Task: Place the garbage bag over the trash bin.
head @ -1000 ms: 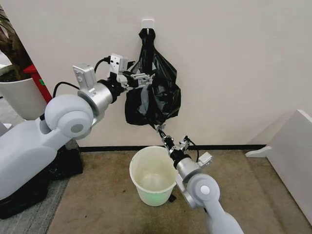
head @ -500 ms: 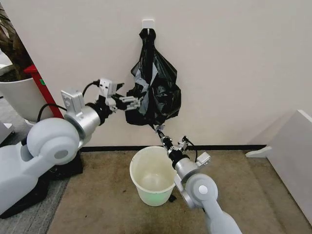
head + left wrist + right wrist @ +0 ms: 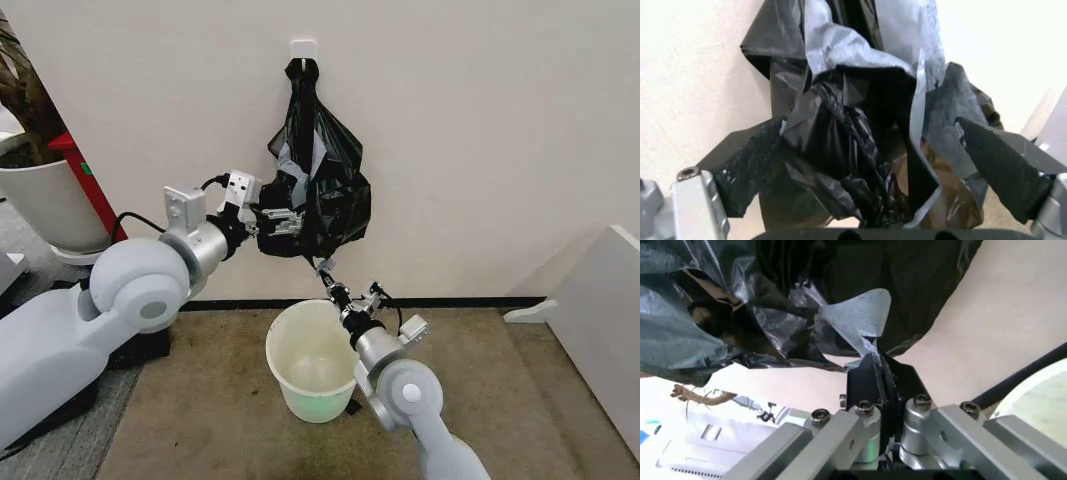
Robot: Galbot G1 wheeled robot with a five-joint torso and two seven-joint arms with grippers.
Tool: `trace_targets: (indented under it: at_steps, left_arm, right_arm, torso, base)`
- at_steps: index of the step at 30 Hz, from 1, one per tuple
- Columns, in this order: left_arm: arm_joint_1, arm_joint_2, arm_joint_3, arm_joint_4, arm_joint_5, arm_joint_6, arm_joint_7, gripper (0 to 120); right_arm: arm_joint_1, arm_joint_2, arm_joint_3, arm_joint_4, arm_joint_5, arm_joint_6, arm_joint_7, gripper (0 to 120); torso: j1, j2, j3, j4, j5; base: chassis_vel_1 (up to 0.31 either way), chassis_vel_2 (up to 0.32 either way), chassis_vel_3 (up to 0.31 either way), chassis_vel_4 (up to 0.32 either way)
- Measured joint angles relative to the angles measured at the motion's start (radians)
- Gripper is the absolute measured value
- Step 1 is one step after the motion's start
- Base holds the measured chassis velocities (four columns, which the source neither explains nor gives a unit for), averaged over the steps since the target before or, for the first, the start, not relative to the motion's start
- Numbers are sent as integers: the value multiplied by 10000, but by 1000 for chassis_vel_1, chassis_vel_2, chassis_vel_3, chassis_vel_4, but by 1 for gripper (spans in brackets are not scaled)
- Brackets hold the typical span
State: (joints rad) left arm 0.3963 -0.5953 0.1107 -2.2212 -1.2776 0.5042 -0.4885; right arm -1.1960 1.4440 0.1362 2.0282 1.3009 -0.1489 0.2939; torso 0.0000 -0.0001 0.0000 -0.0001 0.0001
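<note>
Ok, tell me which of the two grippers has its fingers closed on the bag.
The right gripper, below the garbage bag, pinches the bag's bottom tip with fingers shut. The left gripper has open fingers straddling the bag's side.

Garbage bag (image 3: 318,190): glossy black, grey sheen on folds
Trash bin (image 3: 312,360): white, pale green inside
Wall hook (image 3: 303,47): white
Carpet (image 3: 520,400): brown
Planter (image 3: 45,205): white
Skirting line (image 3: 470,301): black
</note>
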Motion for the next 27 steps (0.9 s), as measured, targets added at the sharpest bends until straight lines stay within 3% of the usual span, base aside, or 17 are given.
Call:
trace_targets:
  at_steps: [4, 14, 27]
  left_arm:
    - [-169, 13, 42, -23, -63, 258, -78, 100]
    - [-1139, -822, 1130, 551, -76, 745, -556, 95]
    - [-2146, -1604, 2415, 904, -258, 1496, -1964, 89]
  right_arm:
    - [-27, 2, 24, -8, -23, 0, -17, 0]
    - [-44, 41, 62, -2, -105, 2, -19, 0]
    - [-53, 126, 250, -42, -283, -14, -18, 0]
  torso:
    - [0, 0, 0, 4, 1]
    - [0, 0, 0, 2, 0]
    - [0, 0, 0, 0, 0]
  base:
    - [0, 0, 0, 0]
    - [0, 0, 0, 0]
    - [0, 0, 0, 0]
